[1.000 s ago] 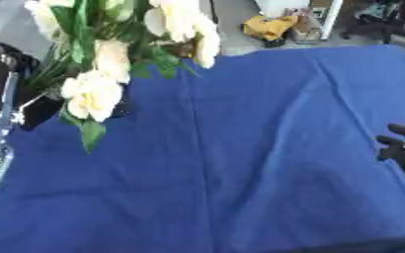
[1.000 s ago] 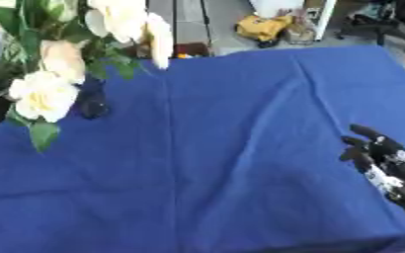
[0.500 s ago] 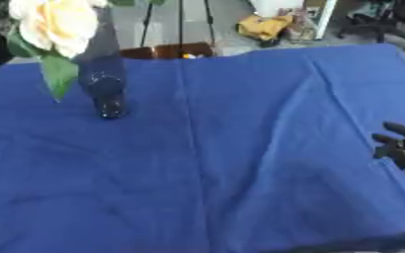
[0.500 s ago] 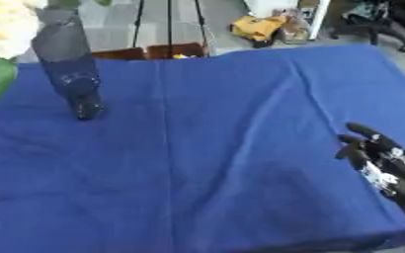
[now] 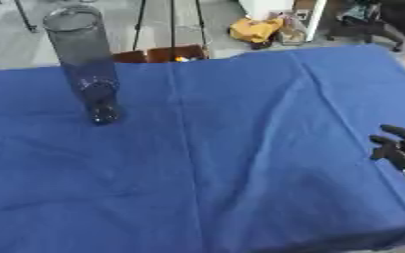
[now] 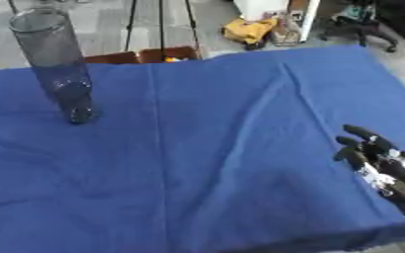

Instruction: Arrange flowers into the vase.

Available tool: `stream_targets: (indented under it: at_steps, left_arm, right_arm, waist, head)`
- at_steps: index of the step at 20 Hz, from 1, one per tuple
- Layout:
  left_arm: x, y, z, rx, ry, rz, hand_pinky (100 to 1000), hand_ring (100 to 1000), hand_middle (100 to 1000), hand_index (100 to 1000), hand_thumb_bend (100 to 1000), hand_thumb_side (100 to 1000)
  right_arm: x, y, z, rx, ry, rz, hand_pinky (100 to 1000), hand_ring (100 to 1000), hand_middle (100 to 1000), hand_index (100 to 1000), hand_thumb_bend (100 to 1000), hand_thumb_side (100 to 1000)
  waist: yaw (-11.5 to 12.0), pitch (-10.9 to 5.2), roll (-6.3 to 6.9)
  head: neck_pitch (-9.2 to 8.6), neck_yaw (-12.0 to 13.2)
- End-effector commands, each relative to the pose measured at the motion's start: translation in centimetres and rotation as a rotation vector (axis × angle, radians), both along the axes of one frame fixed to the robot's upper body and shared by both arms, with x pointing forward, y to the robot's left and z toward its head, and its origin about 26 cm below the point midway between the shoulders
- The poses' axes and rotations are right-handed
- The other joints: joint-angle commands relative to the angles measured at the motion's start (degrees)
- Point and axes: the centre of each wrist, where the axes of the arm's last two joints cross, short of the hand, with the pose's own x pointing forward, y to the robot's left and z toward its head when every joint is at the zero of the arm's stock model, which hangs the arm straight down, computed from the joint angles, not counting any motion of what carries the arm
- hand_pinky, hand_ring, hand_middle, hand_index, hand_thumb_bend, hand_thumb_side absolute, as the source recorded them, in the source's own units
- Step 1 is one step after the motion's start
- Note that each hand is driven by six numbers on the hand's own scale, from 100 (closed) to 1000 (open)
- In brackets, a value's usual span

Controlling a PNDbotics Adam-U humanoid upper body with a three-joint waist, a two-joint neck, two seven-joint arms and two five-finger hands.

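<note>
A tall clear glass vase (image 5: 87,62) stands upright at the far left of the blue-covered table (image 5: 223,148), with nothing showing inside it. No flowers are in view. My right hand (image 6: 381,163) rests near the table's right edge, fingers straight and pointing toward the far left, holding nothing. My left hand does not show in either view.
The blue cloth has long creases down its middle and right side. Beyond the far edge lie a grey floor, a brown box (image 5: 164,53), stand legs, a yellow object (image 5: 256,30) and a chair base (image 6: 361,27).
The cream flowers and the left arm that were at the upper left have gone out of view. The whole vase now shows. The right hand has stayed where it was.
</note>
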Motion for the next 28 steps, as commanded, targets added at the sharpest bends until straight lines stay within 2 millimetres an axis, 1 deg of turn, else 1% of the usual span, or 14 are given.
stream_targets:
  at_steps: [1, 3, 6, 9, 11, 14, 16, 19, 20, 22, 24, 28]
  left_arm:
    - [0.2, 0.5, 2.0, -0.091, -0.053, -0.015, 100, 100, 100, 100, 100, 568]
    - [0.6, 0.7, 3.0, -0.165, -0.081, -0.031, 100, 100, 100, 100, 100, 578]
    - [1.1, 1.1, 3.9, -0.253, -0.12, -0.058, 100, 100, 100, 100, 100, 587]
    - [1.6, 1.2, 4.3, -0.316, -0.159, -0.092, 100, 100, 100, 100, 100, 594]
    - [1.9, 1.1, 4.4, -0.348, -0.183, -0.118, 100, 100, 100, 100, 100, 597]
    - [2.3, 0.8, 4.3, -0.392, -0.208, -0.154, 100, 100, 100, 100, 100, 598]
    - [2.6, 0.5, 4.1, -0.421, -0.219, -0.177, 100, 100, 100, 100, 100, 598]
    - [2.9, 0.1, 4.0, -0.464, -0.227, -0.217, 100, 100, 100, 100, 100, 599]
    - [3.0, 0.0, 4.0, -0.478, -0.228, -0.231, 100, 100, 100, 100, 100, 599]
    - [3.0, -0.1, 4.1, -0.506, -0.231, -0.26, 100, 100, 100, 100, 100, 601]
    - [3.1, -0.2, 4.2, -0.538, -0.239, -0.29, 100, 100, 100, 100, 100, 602]
    - [3.2, 0.0, 4.2, -0.584, -0.241, -0.339, 100, 100, 100, 100, 100, 608]
  right_arm:
    - [0.0, -0.5, 0.8, -0.035, -0.005, 0.007, 982, 1000, 597, 1000, 193, 495]
    - [0.0, -0.5, 0.7, -0.035, -0.002, 0.01, 982, 1000, 597, 1000, 192, 495]
    - [0.0, -0.5, 0.6, -0.036, 0.002, 0.012, 982, 1000, 597, 1000, 189, 488]
    - [-0.1, -0.5, 0.5, -0.037, 0.007, 0.013, 982, 1000, 597, 1000, 190, 495]
    - [0.0, -0.5, 0.5, -0.037, 0.01, 0.015, 982, 1000, 597, 1000, 189, 494]
    - [0.0, -0.4, 0.5, -0.038, 0.013, 0.018, 982, 1000, 597, 1000, 189, 494]
    - [0.0, -0.4, 0.4, -0.039, 0.014, 0.02, 982, 1000, 597, 1000, 188, 494]
    - [0.0, -0.4, 0.4, -0.038, 0.016, 0.022, 982, 1000, 597, 1000, 188, 494]
    - [0.0, -0.4, 0.4, -0.038, 0.017, 0.023, 982, 1000, 597, 1000, 188, 494]
    - [0.0, -0.3, 0.3, -0.038, 0.019, 0.024, 982, 1000, 597, 1000, 187, 494]
    - [0.1, -0.3, 0.3, -0.038, 0.02, 0.027, 983, 1000, 597, 1000, 187, 494]
    - [0.1, -0.3, 0.3, -0.039, 0.021, 0.028, 983, 1000, 597, 1000, 186, 494]
  waist:
    - [-0.19, -1.73, 0.56]
    - [-0.39, -1.87, 0.57]
    - [-0.61, -1.97, 0.57]
    - [-0.69, -1.95, 0.61]
    - [-0.7, -1.9, 0.65]
    - [-0.68, -1.79, 0.69]
    - [-0.71, -1.74, 0.71]
    - [-0.8, -1.73, 0.69]
    - [-0.83, -1.73, 0.68]
    - [-0.94, -1.73, 0.64]
    - [-1.13, -1.73, 0.6]
    - [-1.22, -1.73, 0.61]
  head:
    - [-0.77, -0.14]
    - [-1.19, -0.03]
    - [-2.07, 0.37]
    - [-3.92, 1.1]
    - [-6.17, 2.03]
    - [-10.65, 3.77]
    - [-13.1, 5.0]
    - [-16.56, 6.7]
    - [-17.31, 7.02]
    - [-18.6, 7.4]
    - [-19.37, 7.71]
    - [-19.67, 7.83]
